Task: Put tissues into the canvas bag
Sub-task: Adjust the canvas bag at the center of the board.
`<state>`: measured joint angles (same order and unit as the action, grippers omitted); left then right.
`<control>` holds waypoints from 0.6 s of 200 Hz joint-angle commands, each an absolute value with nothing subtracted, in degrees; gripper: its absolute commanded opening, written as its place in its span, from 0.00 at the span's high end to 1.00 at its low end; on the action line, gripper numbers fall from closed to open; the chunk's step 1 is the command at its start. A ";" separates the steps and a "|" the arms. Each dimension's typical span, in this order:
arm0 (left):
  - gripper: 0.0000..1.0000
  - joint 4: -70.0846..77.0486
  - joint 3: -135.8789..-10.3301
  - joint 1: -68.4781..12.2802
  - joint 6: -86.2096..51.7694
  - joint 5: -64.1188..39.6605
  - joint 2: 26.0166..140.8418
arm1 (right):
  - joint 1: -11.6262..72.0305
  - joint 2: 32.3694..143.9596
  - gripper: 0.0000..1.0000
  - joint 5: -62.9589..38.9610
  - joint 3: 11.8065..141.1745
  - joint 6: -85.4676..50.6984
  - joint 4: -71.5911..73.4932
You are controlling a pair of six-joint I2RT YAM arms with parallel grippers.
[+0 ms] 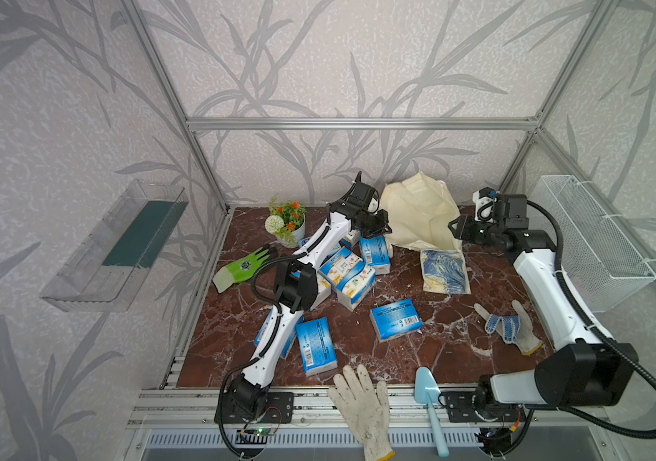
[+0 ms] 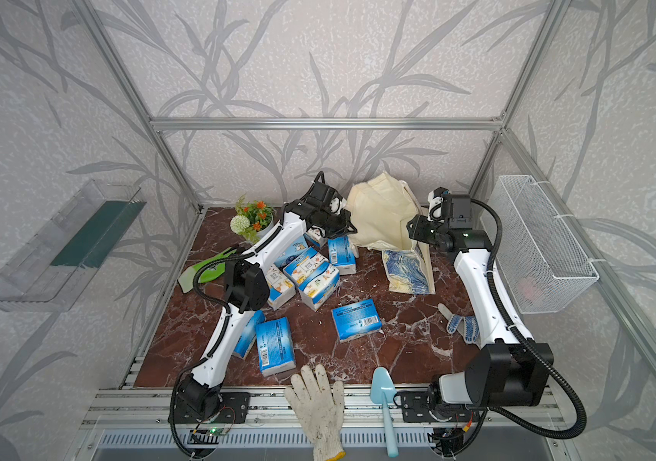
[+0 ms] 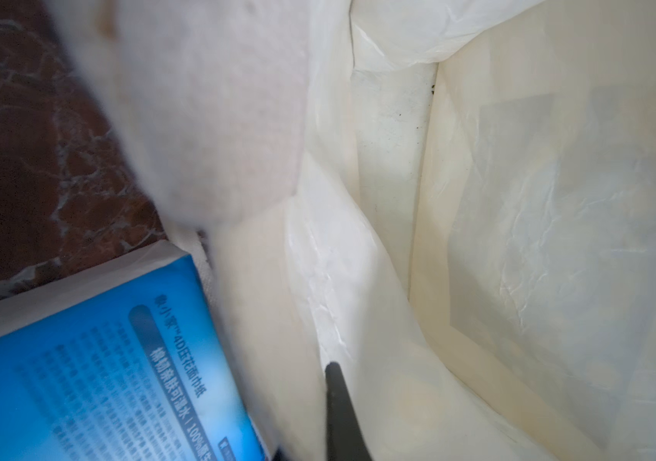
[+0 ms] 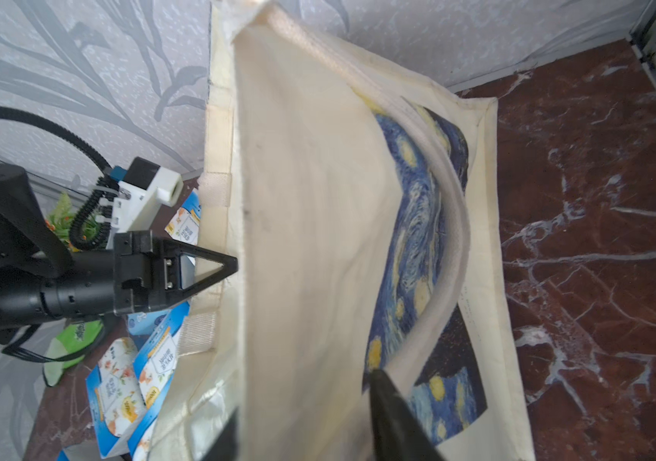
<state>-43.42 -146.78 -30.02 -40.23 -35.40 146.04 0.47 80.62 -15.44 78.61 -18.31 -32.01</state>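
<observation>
Front rail: white knit glove (image 1: 359,403) hangs over the edge, with a pale blue trowel (image 1: 427,389) near it.

Near table: two loose packs lie barcode up on the red marble table (image 1: 458,343). The left loose pack (image 1: 315,346) and right loose pack (image 1: 396,320) are apart. A dotted work glove (image 1: 508,325) lies near the right arm.

Mid table, left side: main heap of tissues (image 1: 348,275). These are cartoon-print packs touching one another, partly under the left forearm. A green glove (image 1: 240,269) lies at the left edge. One blue pack (image 1: 374,253) lies just beside the bag's left side.

Far table: canvas bag (image 1: 418,211) sits at the back, right of centre, between the two grippers. Its cream body is propped up toward the back wall, and the printed panel (image 1: 444,271) lies on the marble toward the near side.

The left gripper (image 1: 384,228) is at the bag's left rim, jaws pressed together, pinching a fold of cream cloth. The left wrist view shows one dark finger (image 3: 342,411) against that cloth.

The right gripper (image 1: 455,229) is at the bag's right rim, jaws spread. In the right wrist view one finger (image 4: 390,415) sits on the printed side beside the rope handle (image 4: 450,223). The cloth wall hangs loose between the jaws.

A flower pot (image 1: 288,223) stands far left.

Walls: wire basket (image 1: 593,239) on the right, clear shelf (image 1: 119,243) on the left.
</observation>
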 commanded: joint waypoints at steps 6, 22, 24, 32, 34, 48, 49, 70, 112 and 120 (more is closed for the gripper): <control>1.00 -42.84 -150.35 -30.44 -39.23 -36.11 145.95 | 0.36 78.31 0.07 -10.31 78.19 -18.74 -33.21; 1.00 -43.62 -150.68 -30.34 -38.93 -34.80 145.47 | 0.43 76.37 0.01 -6.29 78.85 -19.23 -34.49; 1.00 -43.67 -150.65 -30.35 -38.89 -34.74 145.40 | 0.39 76.05 0.01 -5.62 78.91 -19.46 -34.70; 1.00 -43.70 -150.56 -30.38 -39.00 -34.28 145.13 | 0.35 74.41 0.01 -3.74 78.77 -20.33 -34.78; 1.00 -43.73 -150.56 -30.34 -38.95 -34.21 145.00 | 0.35 73.95 0.01 -3.40 78.71 -20.55 -34.72; 1.00 -43.51 -150.76 -30.40 -38.95 -34.30 144.71 | 0.46 70.33 0.01 -2.56 78.03 -20.81 -34.42; 1.00 -43.51 -150.75 -30.36 -38.94 -34.24 144.69 | 0.45 70.06 0.01 -2.51 78.00 -20.86 -34.44; 1.00 -43.39 -150.81 -30.48 -38.69 -34.34 144.23 | 0.77 64.25 0.01 -3.43 77.68 -22.74 -36.49; 1.00 -44.27 -150.58 -30.06 -36.75 -34.00 144.75 | 10.11 57.15 0.01 -1.66 78.72 -26.27 -49.14; 1.00 -44.30 -150.20 -29.98 -36.67 -33.72 144.71 | 13.91 56.36 0.01 -0.46 78.40 -26.76 -50.79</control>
<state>-43.31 -148.81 -30.26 -38.11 -34.57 146.04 6.44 57.41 -3.09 77.95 -24.51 -40.99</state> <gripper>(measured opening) 0.047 0.991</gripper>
